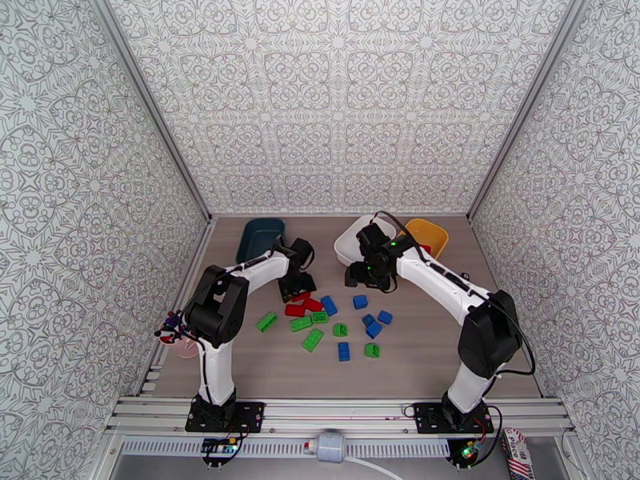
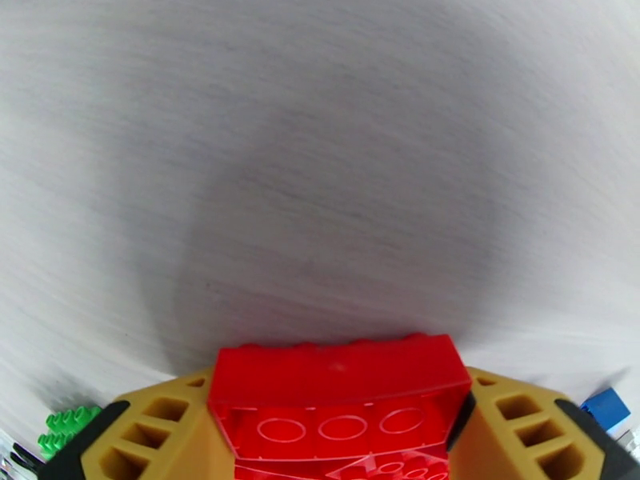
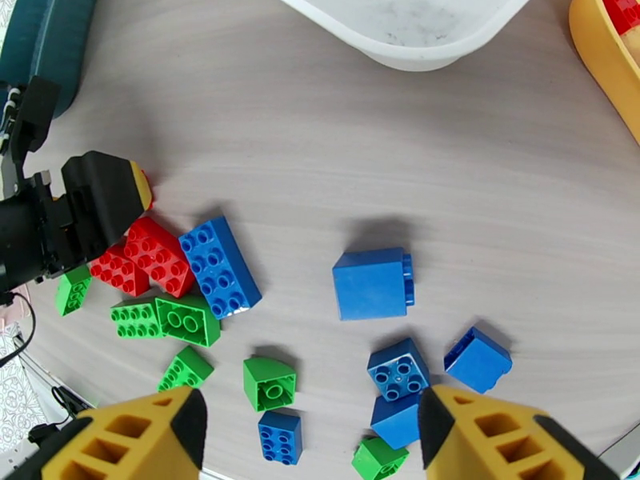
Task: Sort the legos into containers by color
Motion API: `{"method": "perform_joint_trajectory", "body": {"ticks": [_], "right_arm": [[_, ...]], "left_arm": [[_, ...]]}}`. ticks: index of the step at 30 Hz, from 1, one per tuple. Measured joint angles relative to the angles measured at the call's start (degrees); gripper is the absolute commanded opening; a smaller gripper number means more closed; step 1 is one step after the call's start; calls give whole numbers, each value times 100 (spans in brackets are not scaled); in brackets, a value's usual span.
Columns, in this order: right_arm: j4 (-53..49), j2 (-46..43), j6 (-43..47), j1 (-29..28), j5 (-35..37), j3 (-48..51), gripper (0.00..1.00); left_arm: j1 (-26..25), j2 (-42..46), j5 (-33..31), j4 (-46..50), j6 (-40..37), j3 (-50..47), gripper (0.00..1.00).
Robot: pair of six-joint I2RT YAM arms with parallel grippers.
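The grey table carries scattered legos, a teal tub, a white tub and a yellow tub.

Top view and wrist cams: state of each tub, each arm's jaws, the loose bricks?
left gripper: jaws closed on a red brick
right gripper: jaws open, empty, above the loose bricks
teal tub: no bricks seen inside
white tub: no bricks in the part seen
yellow tub: holds a second red brick
loose bricks: red, green, blue, unsorted on the table
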State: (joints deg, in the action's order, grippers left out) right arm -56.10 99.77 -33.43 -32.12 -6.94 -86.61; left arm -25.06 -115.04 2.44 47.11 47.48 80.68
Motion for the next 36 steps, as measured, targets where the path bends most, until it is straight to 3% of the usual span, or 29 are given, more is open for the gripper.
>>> {"method": "perform_joint_trajectory", "body": {"ticks": [10, 19, 26, 36], "right_arm": [[42, -293, -103, 608, -599, 15, 75], [83, -317, -107, 1132, -1622, -195, 75], [225, -393, -109, 1377, -2474, -361, 74], [208, -649, 181, 1449, -3508, -367, 75]], "left_arm": [[-103, 448, 96, -264, -730, 0, 56], [-986, 1958, 55, -1051, -2070, 0, 52], [-1591, 2492, -35, -1751, -3248, -254, 52], [-1775, 2916, 262, -1989, -4170, -514, 52]]}}
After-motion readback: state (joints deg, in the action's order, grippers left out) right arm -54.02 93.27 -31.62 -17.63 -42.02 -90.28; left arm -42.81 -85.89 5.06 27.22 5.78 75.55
